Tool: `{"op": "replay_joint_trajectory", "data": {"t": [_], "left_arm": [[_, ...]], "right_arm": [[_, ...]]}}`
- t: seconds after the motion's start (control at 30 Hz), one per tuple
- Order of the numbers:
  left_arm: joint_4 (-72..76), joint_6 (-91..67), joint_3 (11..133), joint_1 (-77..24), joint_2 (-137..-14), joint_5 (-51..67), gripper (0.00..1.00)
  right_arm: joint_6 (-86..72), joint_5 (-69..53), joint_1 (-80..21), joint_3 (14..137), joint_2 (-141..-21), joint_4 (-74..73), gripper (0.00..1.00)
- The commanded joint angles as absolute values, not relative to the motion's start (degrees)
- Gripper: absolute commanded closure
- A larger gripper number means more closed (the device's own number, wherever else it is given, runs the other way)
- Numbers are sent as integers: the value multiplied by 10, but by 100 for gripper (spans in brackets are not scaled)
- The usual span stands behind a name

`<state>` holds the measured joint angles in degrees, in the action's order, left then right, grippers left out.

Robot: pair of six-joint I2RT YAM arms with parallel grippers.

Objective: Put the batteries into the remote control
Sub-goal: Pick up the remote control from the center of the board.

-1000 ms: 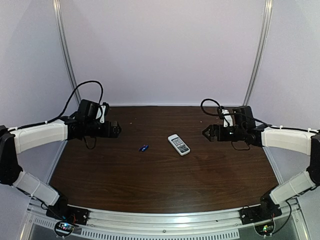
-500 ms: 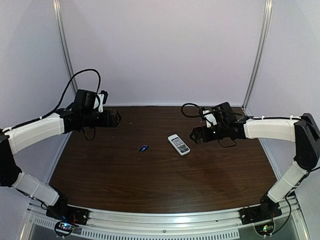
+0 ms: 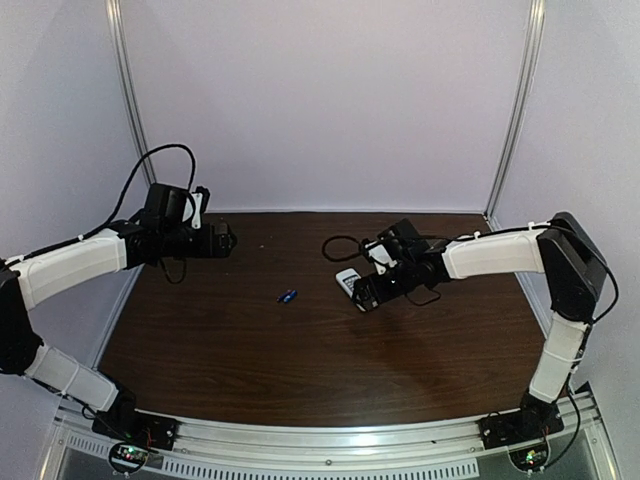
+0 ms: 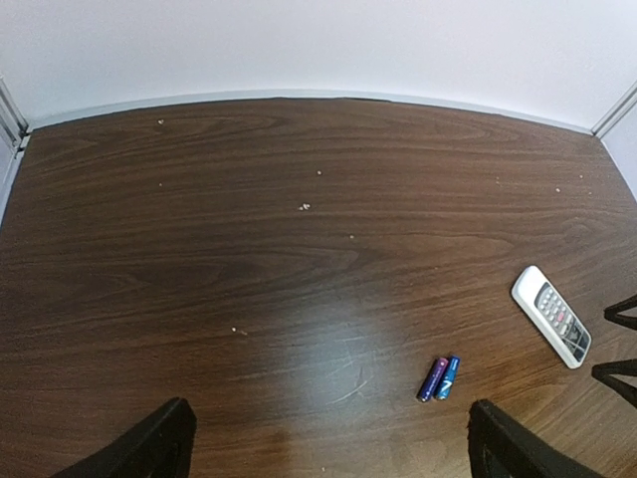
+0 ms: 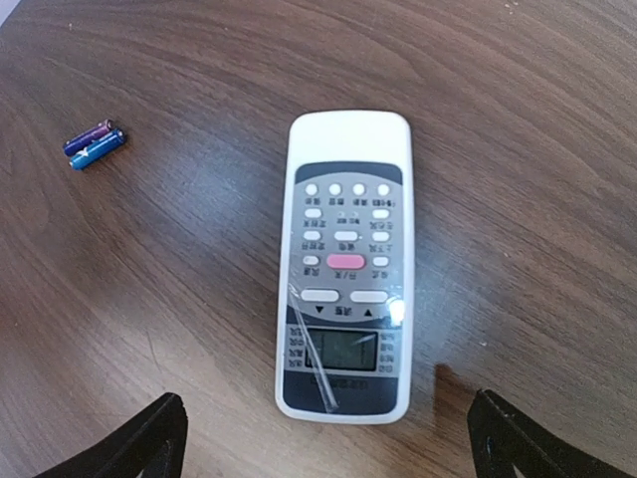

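Observation:
The white remote control (image 5: 344, 269) lies face up on the brown table, buttons and dark display panel showing. My right gripper (image 5: 328, 445) hovers just above its display end, open, its fingers wider than the remote and touching nothing. In the top view this gripper (image 3: 364, 293) covers part of the remote control (image 3: 346, 280). Two small batteries, one purple and one blue, lie side by side, left of the remote; they also show in the right wrist view (image 5: 96, 144) and left wrist view (image 4: 439, 378). My left gripper (image 3: 226, 240) hangs open and empty at the back left, well away from them.
The table (image 3: 300, 370) is dark brown wood with small pale crumbs (image 4: 304, 207) on it. White walls and metal corner posts (image 3: 515, 110) close off the back and sides. In the left wrist view the remote control (image 4: 551, 315) lies to the right, next to the right gripper's fingertips (image 4: 619, 344).
My right arm has reached left across the table and now has its open gripper over the remote. The left arm has barely moved. Remote and batteries have not moved.

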<state>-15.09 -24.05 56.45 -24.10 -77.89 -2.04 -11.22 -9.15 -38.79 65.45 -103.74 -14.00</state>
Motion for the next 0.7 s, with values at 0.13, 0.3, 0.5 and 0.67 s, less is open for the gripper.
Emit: {"op": "replay_joint_trajectory", "data": {"t": [0.13,0.3,0.5,0.67], "left_arm": [[-153,-234,560,-239,-767,-13,3],[-149,-234,557,-239,-769,-8,3],[-150,-234,559,-239,-772,-12,2],[-147,-232,559,-239,-771,-9,3]], "right_arm": [[-88,-46,-405,701,-1100,-166,1],[-63,13,-416,735,-1133,-189,2],[-54,33,-421,752,-1160,-197,10],[-51,30,-422,757,-1164,-200,26]]}}
